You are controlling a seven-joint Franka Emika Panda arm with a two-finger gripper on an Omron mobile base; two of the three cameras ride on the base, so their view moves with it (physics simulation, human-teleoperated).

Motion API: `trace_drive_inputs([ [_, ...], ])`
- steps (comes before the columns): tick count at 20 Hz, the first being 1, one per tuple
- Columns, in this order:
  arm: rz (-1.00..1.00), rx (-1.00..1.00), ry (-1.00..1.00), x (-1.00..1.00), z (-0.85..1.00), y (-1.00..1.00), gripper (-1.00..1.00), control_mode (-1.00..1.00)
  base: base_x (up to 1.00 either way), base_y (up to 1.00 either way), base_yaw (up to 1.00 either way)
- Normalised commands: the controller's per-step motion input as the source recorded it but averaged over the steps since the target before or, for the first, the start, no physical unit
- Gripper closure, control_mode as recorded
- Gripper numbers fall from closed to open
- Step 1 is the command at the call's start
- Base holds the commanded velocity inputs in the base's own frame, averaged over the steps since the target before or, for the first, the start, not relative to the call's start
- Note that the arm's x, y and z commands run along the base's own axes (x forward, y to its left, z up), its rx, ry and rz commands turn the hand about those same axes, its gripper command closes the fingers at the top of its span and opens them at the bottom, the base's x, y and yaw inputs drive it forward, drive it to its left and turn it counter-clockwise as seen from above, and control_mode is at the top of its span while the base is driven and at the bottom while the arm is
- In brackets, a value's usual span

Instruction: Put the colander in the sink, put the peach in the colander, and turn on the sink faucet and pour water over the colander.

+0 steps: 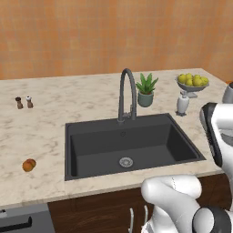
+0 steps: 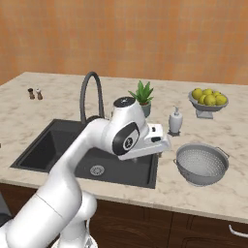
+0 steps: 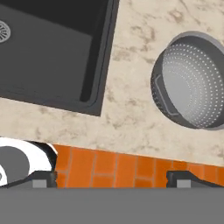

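The gripper (image 3: 111,178) is seen in the hand view with its two dark finger tips set wide apart, nothing held between them and nothing touched. In the right base view the hand is carried above the right-hand rim of the sink (image 2: 34,150), short of the colander (image 2: 201,163), which lies just beyond it on the worktop (image 2: 193,193).

The colander (image 3: 192,81) is found upright on the worktop, to the right of the basin and well apart from the gripper; a small loop handle is visible on its rim in both the right base view and the hand view. It is judged to be light, stiff and thin-walled, with a smooth metal skin likely to slip under a weak pinch. The rim is judged the best place to be taken hold of, one finger inside and one outside the wall, since the bowl as a whole looks too broad to be spanned.

The sink (image 1: 132,150) is seen dry, its drain bare, and no stream is seen at the sink faucet (image 1: 127,93) behind it. The peach (image 1: 29,164) rests on the worktop to the left of the basin, far from the colander. None of the three steps is judged to be done yet; the reach for the colander is judged to be the step in hand.
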Motion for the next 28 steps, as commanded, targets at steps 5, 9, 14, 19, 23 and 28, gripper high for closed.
trace_drive_inputs([
  [5, -0.13, -0.02, 0.01, 0.16, -0.35, -0.8, -1.0, -1.0, 0.0, 0.0, 0.0],
  [9, -0.04, -0.01, 0.0, 0.21, -0.21, -0.48, -1.0, -1.0, 0.0, 0.0, 0.0],
  [14, 0.0, -0.05, 0.0, 0.38, -0.19, -0.07, -1.0, -1.0, 0.0, 0.0, 0.0],
  [19, 0.0, -0.06, 0.0, 0.44, -0.26, -0.04, -1.0, -1.0, 0.0, 0.0, 0.0],
  [23, 0.0, -0.01, 0.0, 0.46, -0.26, -0.2, -1.0, -1.0, 0.0, 0.0, 0.0],
  [28, 0.0, 0.0, 0.0, 0.34, -0.25, -0.21, -1.0, -1.0, 0.0, 0.0, 0.0],
])
